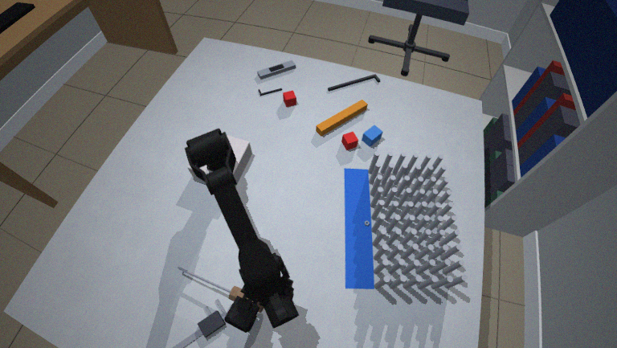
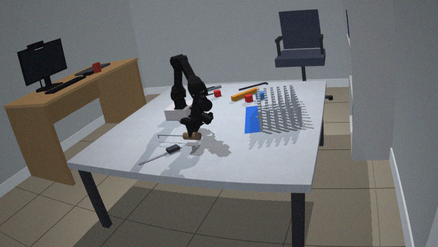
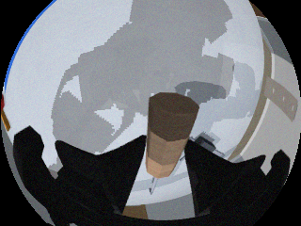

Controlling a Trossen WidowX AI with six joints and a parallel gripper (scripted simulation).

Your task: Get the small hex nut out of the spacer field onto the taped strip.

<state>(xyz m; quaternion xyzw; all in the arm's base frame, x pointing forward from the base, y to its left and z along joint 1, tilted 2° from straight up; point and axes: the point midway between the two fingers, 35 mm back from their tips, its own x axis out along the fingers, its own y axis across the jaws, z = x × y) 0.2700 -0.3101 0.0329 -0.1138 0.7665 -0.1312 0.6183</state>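
The hex nut (image 1: 366, 223) (image 2: 256, 116) lies on the blue taped strip (image 1: 356, 253) (image 2: 250, 125), close to its spacer-side edge. The metal spacers (image 1: 386, 162) (image 2: 292, 108) stand in rows right of the strip; none looks toppled. My gripper (image 1: 249, 300) (image 2: 191, 135) (image 3: 166, 141) is shut on the wooden handle (image 1: 235, 292) (image 2: 197, 136) (image 3: 173, 118) of a hook tool, well left of the strip. The tool is roughly level, a little above the table, its shadow apart from it. Its thin shaft (image 1: 204, 280) (image 2: 171, 136) points left, ending in a small bent tip.
A dark-handled tool (image 1: 211, 324) (image 2: 173, 148) lies just in front and to the left of the held handle, near the front. At the back lie black hex keys (image 1: 352, 83) (image 1: 271, 91), a grey level (image 1: 276, 69), an orange bar (image 1: 341, 117), red cubes (image 1: 349, 140) (image 1: 289, 98) and a blue block (image 1: 372, 135).
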